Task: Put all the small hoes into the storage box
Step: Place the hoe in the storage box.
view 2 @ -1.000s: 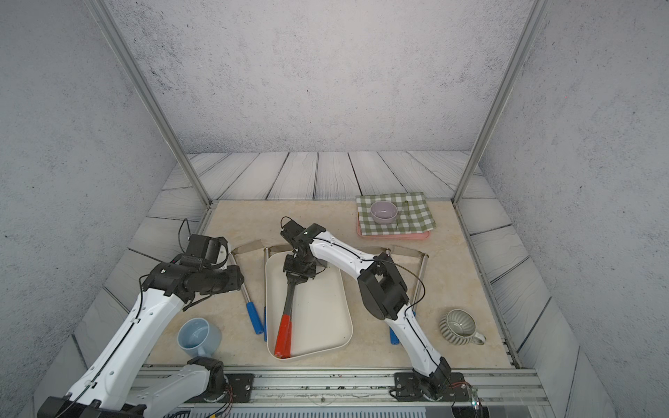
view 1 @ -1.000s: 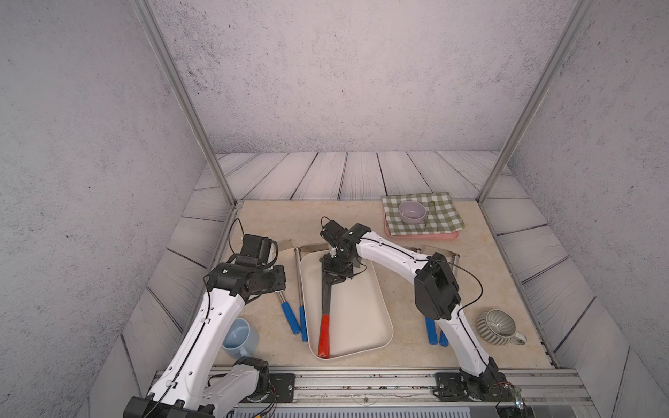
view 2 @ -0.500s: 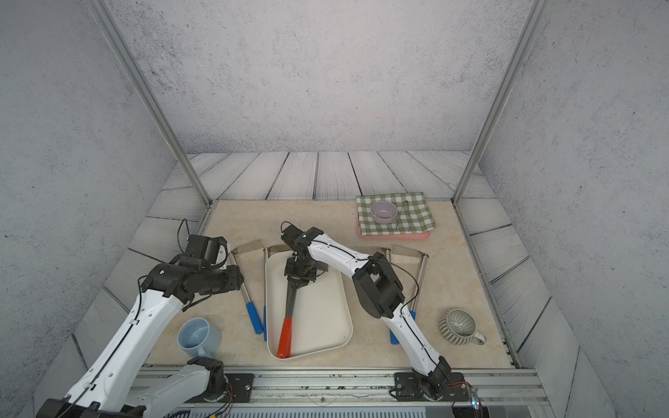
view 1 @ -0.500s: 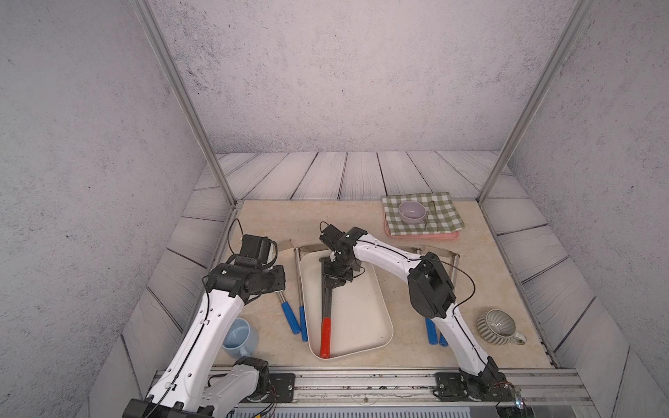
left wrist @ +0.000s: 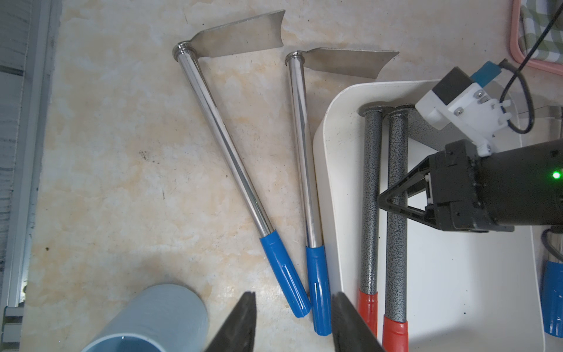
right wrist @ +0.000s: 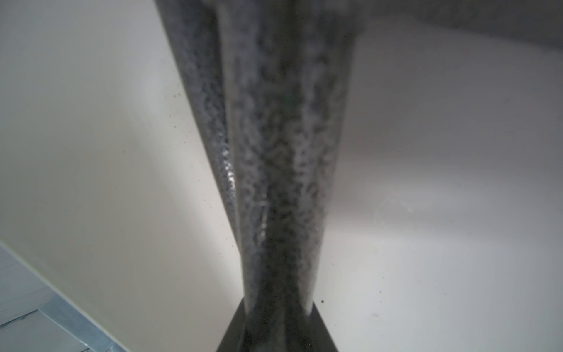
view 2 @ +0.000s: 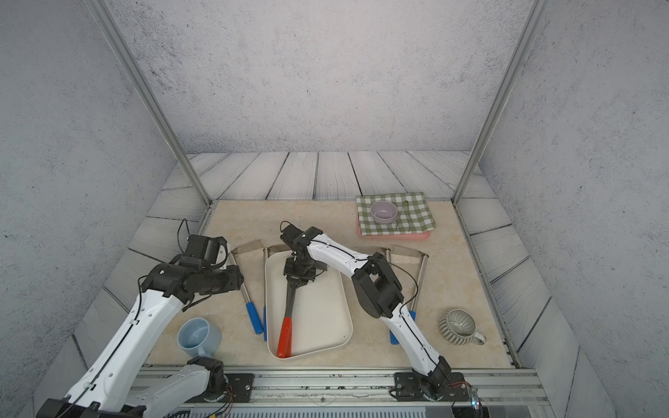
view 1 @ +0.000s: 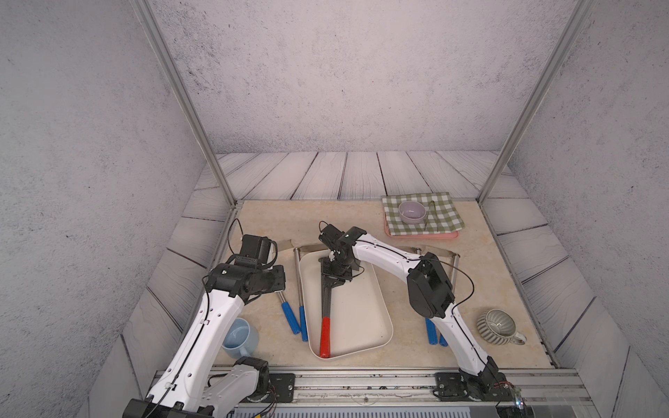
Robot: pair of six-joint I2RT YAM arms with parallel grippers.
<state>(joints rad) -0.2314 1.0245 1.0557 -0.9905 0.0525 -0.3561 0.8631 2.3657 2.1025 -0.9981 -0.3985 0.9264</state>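
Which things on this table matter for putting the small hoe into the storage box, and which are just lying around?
Job: dark speckled hoe with red grip, in the right end effector; its twin beside it; cream-white shallow storage box under both.
Lying about: four steel hoes with blue grips; light blue mug; grey ribbed cup; lilac bowl; green checked cloth on pink tray.

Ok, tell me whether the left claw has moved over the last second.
No. The left claw keeps its place in both top views, over the two blue-handled hoes beside the storage box, open and empty.
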